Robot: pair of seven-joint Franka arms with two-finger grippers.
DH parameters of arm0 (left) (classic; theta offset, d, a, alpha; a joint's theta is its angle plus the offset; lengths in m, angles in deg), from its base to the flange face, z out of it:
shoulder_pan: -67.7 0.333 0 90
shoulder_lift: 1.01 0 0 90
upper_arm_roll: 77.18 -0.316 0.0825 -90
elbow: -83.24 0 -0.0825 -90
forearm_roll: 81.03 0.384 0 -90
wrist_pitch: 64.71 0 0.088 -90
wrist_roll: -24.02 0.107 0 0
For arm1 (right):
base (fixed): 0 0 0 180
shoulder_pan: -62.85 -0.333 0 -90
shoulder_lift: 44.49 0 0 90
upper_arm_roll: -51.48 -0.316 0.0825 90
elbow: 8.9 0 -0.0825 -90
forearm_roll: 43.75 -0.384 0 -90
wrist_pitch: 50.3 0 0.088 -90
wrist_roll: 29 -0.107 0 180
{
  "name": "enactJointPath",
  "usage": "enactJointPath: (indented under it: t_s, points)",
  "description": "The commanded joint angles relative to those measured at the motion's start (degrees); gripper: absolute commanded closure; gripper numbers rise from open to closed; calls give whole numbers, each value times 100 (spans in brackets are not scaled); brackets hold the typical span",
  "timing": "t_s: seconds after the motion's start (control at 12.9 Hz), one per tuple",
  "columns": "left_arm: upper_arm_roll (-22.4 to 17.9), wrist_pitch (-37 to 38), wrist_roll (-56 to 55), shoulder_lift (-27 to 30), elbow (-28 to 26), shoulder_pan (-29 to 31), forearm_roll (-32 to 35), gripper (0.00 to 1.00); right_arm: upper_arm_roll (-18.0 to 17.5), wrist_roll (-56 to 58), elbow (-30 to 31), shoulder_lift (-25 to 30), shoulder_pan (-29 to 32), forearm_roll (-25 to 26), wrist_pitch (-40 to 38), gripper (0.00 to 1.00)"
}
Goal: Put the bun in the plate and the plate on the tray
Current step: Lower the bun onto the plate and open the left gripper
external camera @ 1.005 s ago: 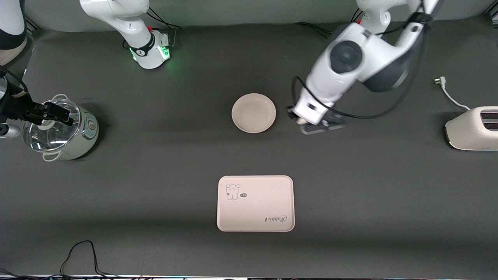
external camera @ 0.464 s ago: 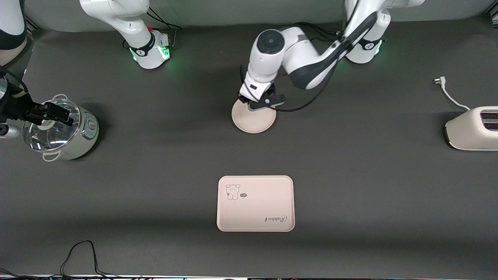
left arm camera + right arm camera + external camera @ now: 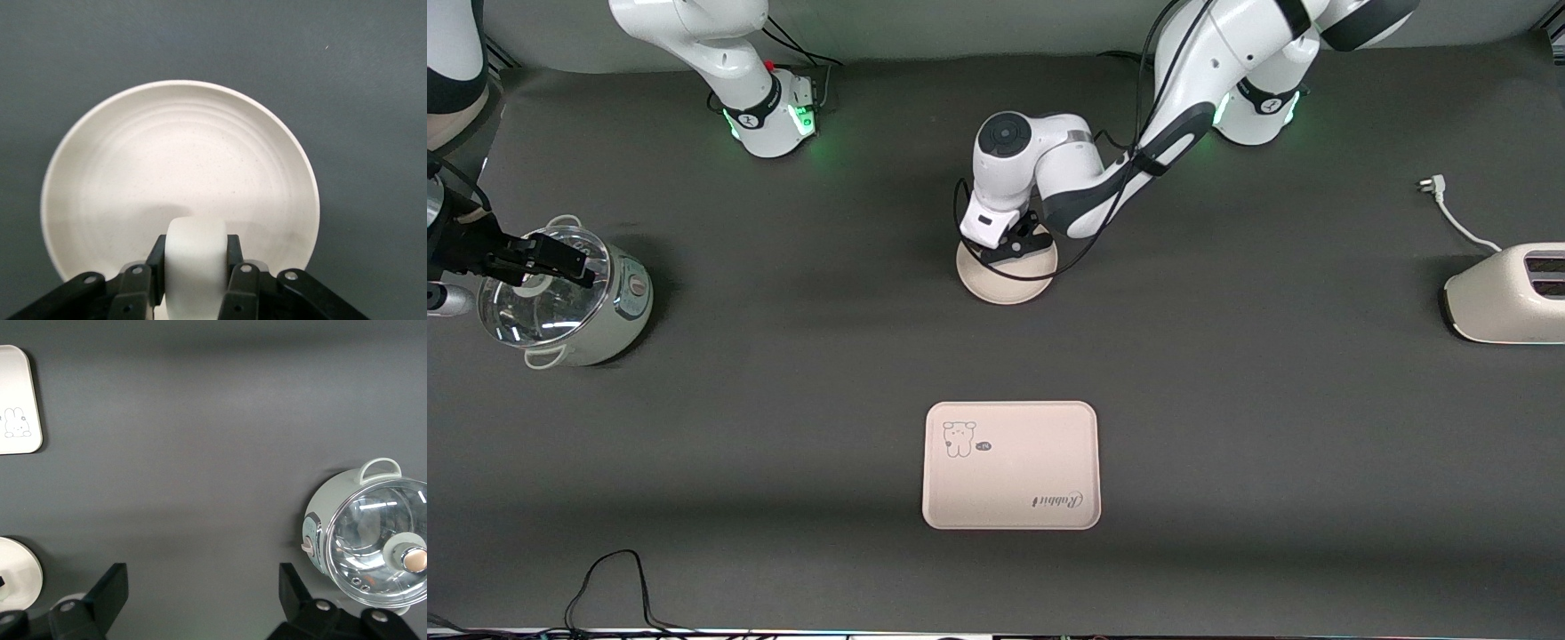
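My left gripper (image 3: 1009, 251) is over the round cream plate (image 3: 1005, 289), at its edge nearest the robots' bases. In the left wrist view the left gripper (image 3: 195, 252) is shut on the small off-white bun (image 3: 195, 263), held low over the plate's rim (image 3: 80, 133). The bun is hidden by the gripper in the front view. The cream-pink tray (image 3: 1014, 480) with its cartoon drawing lies nearer the front camera than the plate. My right gripper (image 3: 560, 260) waits open and empty over a cooking pot (image 3: 605, 329).
The glass-lidded pot (image 3: 373, 540) stands at the right arm's end of the table. A white toaster (image 3: 1507, 293) and its plug cable (image 3: 1449, 213) are at the left arm's end. The right wrist view shows the tray's corner (image 3: 13, 400) and the plate's edge (image 3: 17, 567).
My left arm has swung with the bun from just to the toaster side of the plate to over it. The right arm, plate and tray have not moved.
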Motion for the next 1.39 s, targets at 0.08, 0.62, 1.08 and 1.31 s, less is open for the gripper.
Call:
enactJointPath:
  t_s: [0.08, 0.62, 1.08, 1.31]
  points:
    - [-354, -113, -146, -56, 133, -426, 112, 57, 15, 79, 38, 39, -21, 106, 47, 0]
    - [-434, 10, -94, -126, 133, -480, 183, 0, 15, 79, 38, 31, -21, 106, 47, 0]
    - [766, 1333, 1239, 620, 369, 1167, -142, 0, -2, 70, 134, 66, -82, 97, 38, 0]
    - [2111, 2817, 1987, 691, 1088, 2996, -160, 0, -29, 18, 196, 136, -396, 45, 38, 0]
